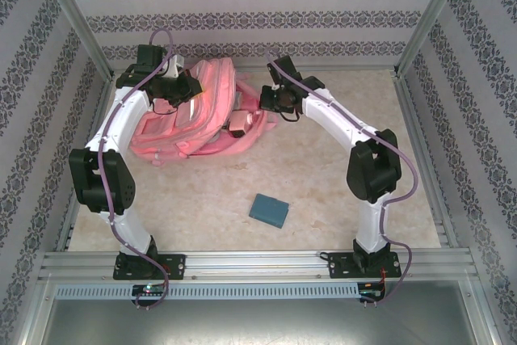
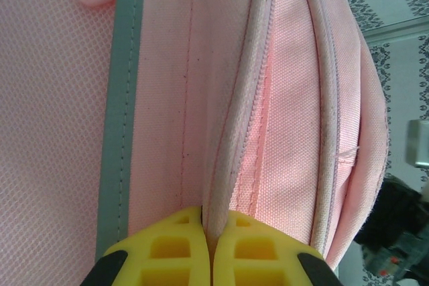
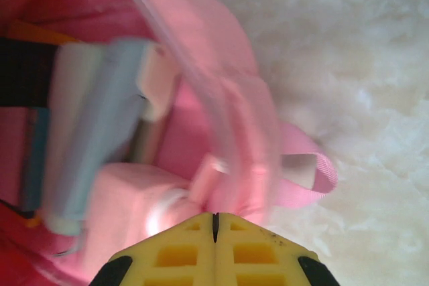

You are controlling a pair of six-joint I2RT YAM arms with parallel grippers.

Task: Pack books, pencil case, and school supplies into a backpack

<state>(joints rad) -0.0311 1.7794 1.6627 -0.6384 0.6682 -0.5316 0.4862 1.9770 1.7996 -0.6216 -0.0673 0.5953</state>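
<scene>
The pink backpack (image 1: 174, 131) lies at the back left of the table. My left gripper (image 1: 190, 86) is over its top, shut on the pale piped edge beside the zipper (image 2: 213, 229). My right gripper (image 1: 271, 103) is at the bag's open right end, shut, its tips (image 3: 214, 218) against pink fabric (image 3: 221, 85) with nothing seen between them. Inside the opening stand dark and orange book edges (image 3: 23, 65), a pale grey-blue flat piece (image 3: 107, 125) and a pink boxy piece (image 3: 134, 205). I cannot make out the pencil case. A dark-teal block (image 1: 268, 210) lies on the table.
A pink webbing loop (image 3: 315, 172) of the bag rests on the pale tabletop (image 1: 339, 199). Patterned walls and metal posts (image 1: 424, 22) close in the table on three sides. Both arm bases sit on the front rail (image 1: 258, 260).
</scene>
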